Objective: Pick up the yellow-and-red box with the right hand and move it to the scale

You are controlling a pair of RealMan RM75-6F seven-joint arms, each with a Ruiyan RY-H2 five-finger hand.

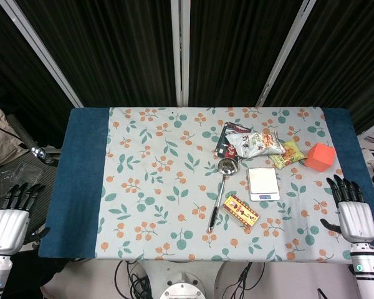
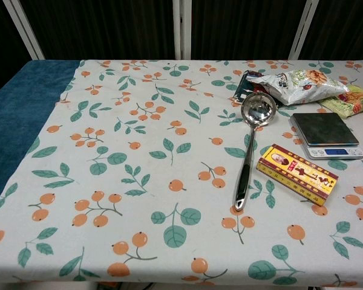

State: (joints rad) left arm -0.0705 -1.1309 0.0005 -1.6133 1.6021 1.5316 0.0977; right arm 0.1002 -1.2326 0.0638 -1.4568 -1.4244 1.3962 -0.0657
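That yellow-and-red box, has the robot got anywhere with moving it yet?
Nothing looks done yet. The yellow-and-red box lies flat on the tablecloth, just in front of the scale, whose platform is bare. Neither hand is on it: the right hand is held open above the table's right edge, and the left hand is off the table's left side. Reaching, gripping, lifting and placing all remain.

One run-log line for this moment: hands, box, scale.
right hand: open, at table edge, holding nothing | left hand: open, off table | yellow-and-red box: on table beside ladle | scale: platform bare

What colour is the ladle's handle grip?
Black on the ladle, with bare metal at the tip; chest view shows it best.
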